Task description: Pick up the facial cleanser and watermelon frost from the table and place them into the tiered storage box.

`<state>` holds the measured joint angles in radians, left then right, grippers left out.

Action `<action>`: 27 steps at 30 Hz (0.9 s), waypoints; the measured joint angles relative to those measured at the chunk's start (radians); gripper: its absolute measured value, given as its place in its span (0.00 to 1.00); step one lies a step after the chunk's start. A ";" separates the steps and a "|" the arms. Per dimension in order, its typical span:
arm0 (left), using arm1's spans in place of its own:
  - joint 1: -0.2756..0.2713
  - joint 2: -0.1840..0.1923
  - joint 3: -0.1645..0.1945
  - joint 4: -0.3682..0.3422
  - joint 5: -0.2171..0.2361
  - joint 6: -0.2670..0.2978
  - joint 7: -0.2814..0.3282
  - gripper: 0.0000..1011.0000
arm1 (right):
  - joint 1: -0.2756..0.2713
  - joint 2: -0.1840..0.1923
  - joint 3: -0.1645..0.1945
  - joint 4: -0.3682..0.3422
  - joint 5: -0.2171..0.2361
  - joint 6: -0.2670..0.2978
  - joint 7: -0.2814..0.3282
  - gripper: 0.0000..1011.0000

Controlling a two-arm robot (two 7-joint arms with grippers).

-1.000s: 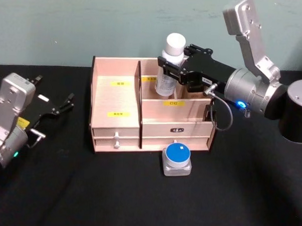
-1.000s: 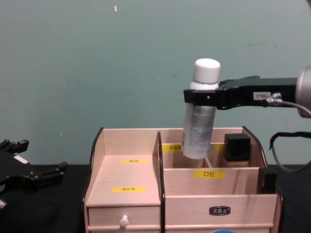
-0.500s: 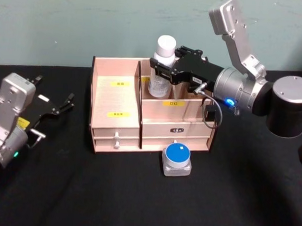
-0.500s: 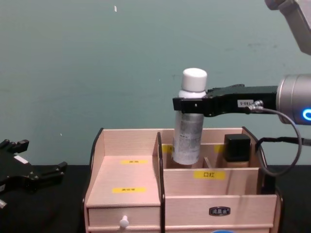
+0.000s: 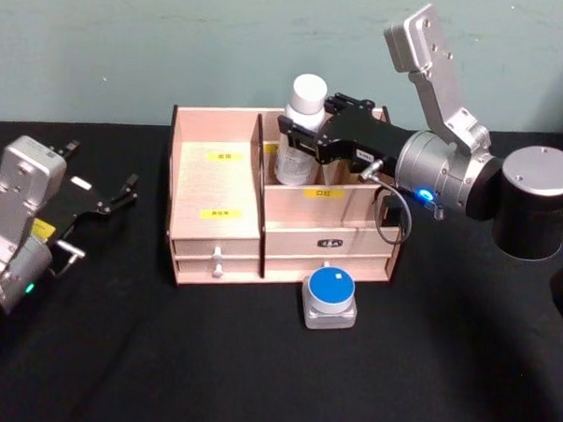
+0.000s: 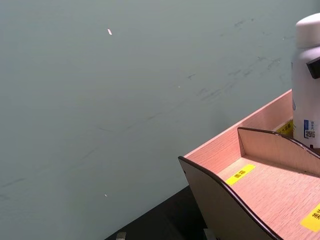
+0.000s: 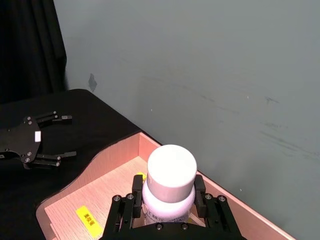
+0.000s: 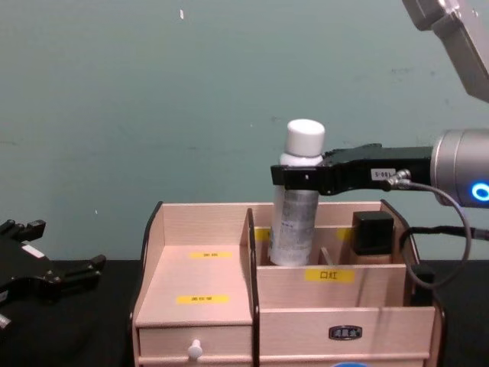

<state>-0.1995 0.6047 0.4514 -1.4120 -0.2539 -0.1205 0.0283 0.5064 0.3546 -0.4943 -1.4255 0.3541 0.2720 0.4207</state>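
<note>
Chest view gave me the facial cleanser (image 8: pixel 292 229) standing upright with its lower part sunk into the rear compartment just right of the tall divider of the tiered storage box (image 8: pixel 199 275); I could not tell whether its base touched the floor there. The right gripper (image 8: pixel 294 176) reached in from the right and was clamped on the bottle just under its white cap. A dark block (image 8: pixel 373 233) sat in the rear compartment beside it. From the head view, the watermelon frost (image 5: pixel 330 297), a small blue-lidded pot, lay on the black table (image 5: pixel 163 355) just in front of the box. The left gripper (image 7: pixel 70 136) was held above the table well to the left, fingers spread and holding nothing.
</note>
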 joint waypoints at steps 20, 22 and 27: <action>0.000 0.000 0.000 0.000 0.000 0.000 0.000 0.99 | -0.006 -0.009 -0.003 0.039 -0.021 -0.008 0.006 0.59; 0.000 0.000 0.000 0.000 0.000 0.000 0.000 0.99 | -0.003 -0.012 -0.004 0.050 -0.022 -0.009 0.009 0.59; 0.000 0.000 0.000 0.000 0.000 0.000 0.000 0.99 | 0.003 -0.020 -0.007 0.071 -0.026 -0.013 0.014 0.59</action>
<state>-0.1996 0.6047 0.4514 -1.4119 -0.2539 -0.1206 0.0283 0.5092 0.3348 -0.5011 -1.3541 0.3284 0.2594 0.4350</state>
